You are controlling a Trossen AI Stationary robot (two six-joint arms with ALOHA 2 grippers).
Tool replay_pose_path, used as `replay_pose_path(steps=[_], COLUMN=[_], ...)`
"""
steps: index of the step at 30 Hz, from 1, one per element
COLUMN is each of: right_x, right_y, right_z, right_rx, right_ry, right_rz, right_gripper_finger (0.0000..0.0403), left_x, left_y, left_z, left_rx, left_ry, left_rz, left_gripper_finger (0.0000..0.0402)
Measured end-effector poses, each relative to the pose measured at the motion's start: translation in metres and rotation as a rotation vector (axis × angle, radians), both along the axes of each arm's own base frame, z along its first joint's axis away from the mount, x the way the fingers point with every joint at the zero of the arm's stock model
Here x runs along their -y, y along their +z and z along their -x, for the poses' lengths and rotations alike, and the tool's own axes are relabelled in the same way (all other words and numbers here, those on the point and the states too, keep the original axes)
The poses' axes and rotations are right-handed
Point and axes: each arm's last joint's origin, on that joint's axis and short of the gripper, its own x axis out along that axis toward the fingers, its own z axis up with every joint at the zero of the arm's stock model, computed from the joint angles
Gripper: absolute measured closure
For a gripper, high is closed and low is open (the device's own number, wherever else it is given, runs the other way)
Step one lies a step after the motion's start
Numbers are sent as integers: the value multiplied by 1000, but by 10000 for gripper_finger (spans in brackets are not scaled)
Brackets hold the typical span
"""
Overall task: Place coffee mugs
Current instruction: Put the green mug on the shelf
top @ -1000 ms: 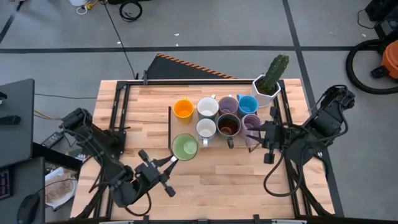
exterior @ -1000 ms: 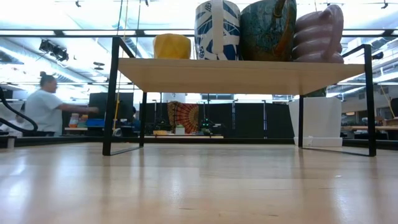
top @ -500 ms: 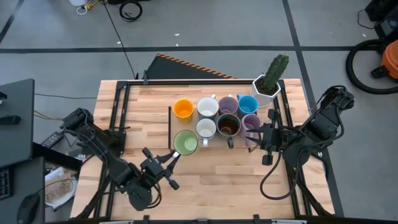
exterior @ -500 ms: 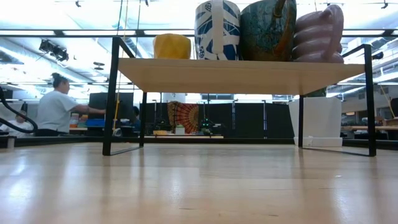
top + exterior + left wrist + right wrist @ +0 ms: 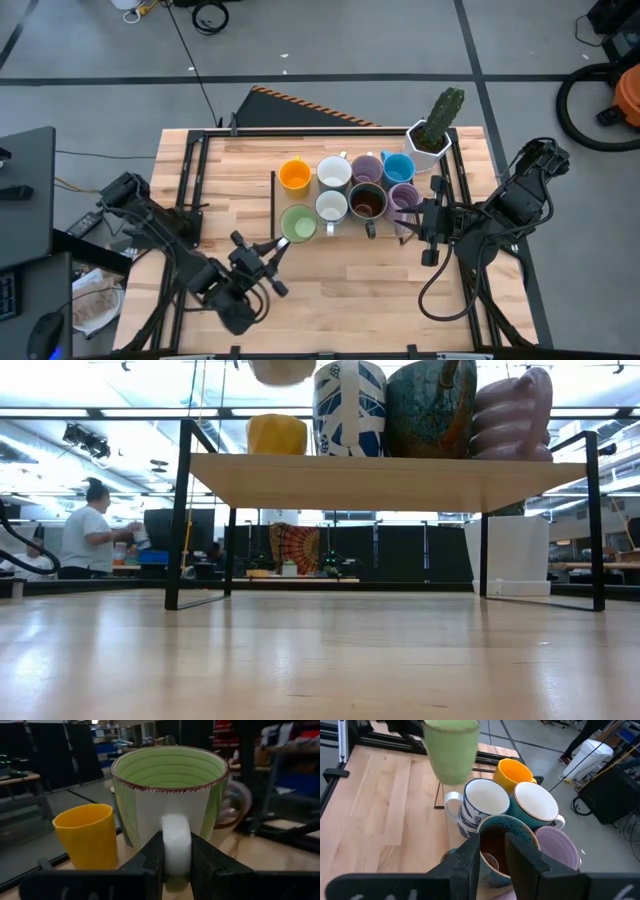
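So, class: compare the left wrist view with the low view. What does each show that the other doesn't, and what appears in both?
Left wrist only: the left gripper shut on the green mug's white handle. Low view only: the wooden shelf carrying a blue-and-white mug, a teal-and-brown mug and a ribbed lavender mug, plus a person far behind. Both: the orange mug.
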Motion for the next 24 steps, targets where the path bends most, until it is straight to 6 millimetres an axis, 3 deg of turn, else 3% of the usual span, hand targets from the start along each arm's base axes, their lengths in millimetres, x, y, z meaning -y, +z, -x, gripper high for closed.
replay_pose_path(steps=[7, 18, 24], right_x=[0, -1, -1], right_y=[0, 1, 1], right_z=[0, -1, -1], right_rx=[4, 3, 2], right_ry=[3, 9, 10], right_rz=[-8, -18, -16], right_gripper_finger=[306, 306, 306], left_x=[1, -19, -31], left_y=[4, -13, -17], left_z=[10, 29, 25], left_rx=[19, 25, -10], left_ry=[-11, -5, 24], left_rz=[9, 103, 178], left_gripper_finger=[338, 338, 338])
